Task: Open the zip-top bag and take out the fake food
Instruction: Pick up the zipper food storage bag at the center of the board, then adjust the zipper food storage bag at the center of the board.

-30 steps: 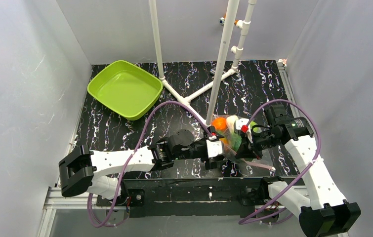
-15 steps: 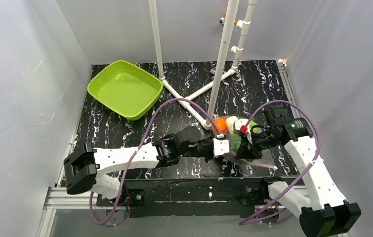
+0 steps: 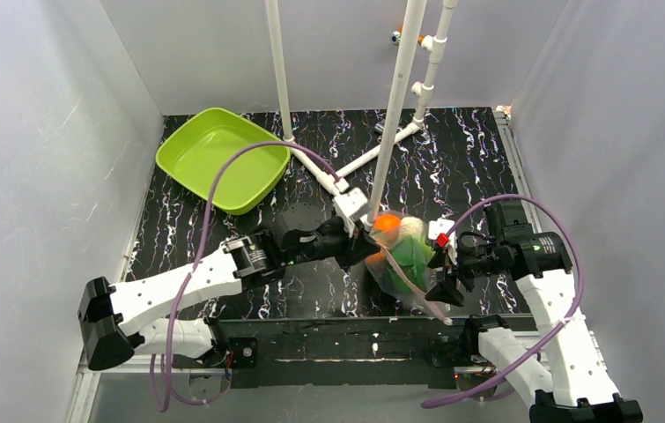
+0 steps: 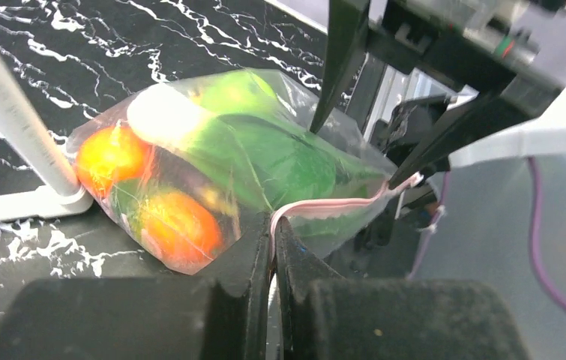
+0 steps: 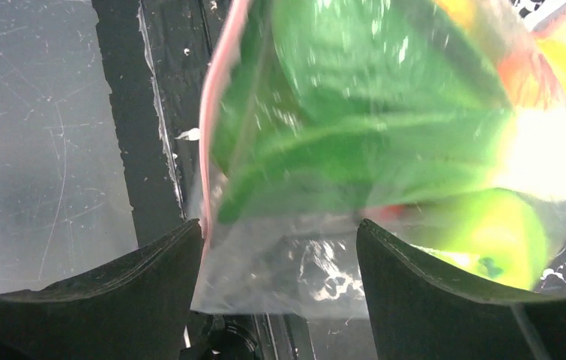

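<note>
The zip-top bag lies tilted by the foot of a white pipe, holding the fake food: oranges, a green apple and a leafy green piece. My left gripper is shut on the bag's pink zip strip; from above, the left gripper is at the bag's left side. My right gripper stands open just right of the bag. In the right wrist view the right gripper has its jaws wide apart, either side of the bag's clear corner, without pinching it.
A lime-green tray sits at the back left. White pipe uprights and their floor bars stand just behind the bag. The table's near edge is close below the bag.
The left gripper has shut on the zip strip and drawn it up, the bag swinging left and to the front. The right gripper has let go and opened wide.
</note>
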You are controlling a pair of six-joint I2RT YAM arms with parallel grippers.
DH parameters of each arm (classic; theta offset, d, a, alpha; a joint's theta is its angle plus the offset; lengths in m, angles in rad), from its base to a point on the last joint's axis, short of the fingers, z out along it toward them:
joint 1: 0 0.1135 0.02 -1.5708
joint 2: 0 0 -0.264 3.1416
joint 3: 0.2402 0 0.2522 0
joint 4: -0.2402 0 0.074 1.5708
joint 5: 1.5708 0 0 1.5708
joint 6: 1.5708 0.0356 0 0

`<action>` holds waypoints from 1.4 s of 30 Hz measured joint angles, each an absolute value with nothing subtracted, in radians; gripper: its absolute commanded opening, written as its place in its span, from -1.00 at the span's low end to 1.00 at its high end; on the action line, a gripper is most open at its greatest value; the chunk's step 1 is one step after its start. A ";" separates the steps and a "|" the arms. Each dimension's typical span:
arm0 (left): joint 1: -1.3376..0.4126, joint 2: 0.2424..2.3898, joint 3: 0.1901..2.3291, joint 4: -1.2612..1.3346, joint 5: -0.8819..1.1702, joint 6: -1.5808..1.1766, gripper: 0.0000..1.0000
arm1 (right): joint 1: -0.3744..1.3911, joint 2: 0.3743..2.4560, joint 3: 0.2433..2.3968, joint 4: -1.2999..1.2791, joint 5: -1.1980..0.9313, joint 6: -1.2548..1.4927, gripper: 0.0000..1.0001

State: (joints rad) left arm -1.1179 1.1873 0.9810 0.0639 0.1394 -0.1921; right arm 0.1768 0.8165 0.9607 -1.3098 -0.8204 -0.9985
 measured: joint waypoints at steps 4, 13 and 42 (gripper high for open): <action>-1.075 1.155 1.007 0.020 0.134 -0.314 -1.00 | 0.177 0.815 0.959 -1.311 -0.795 -0.994 0.64; -1.066 1.151 1.052 -0.050 0.087 -0.427 -1.00 | 0.177 0.815 0.959 -1.315 -0.816 -0.970 0.60; -1.066 1.226 1.118 0.033 -0.004 -0.484 -1.00 | 0.144 0.752 1.028 -1.364 -0.846 -0.880 0.07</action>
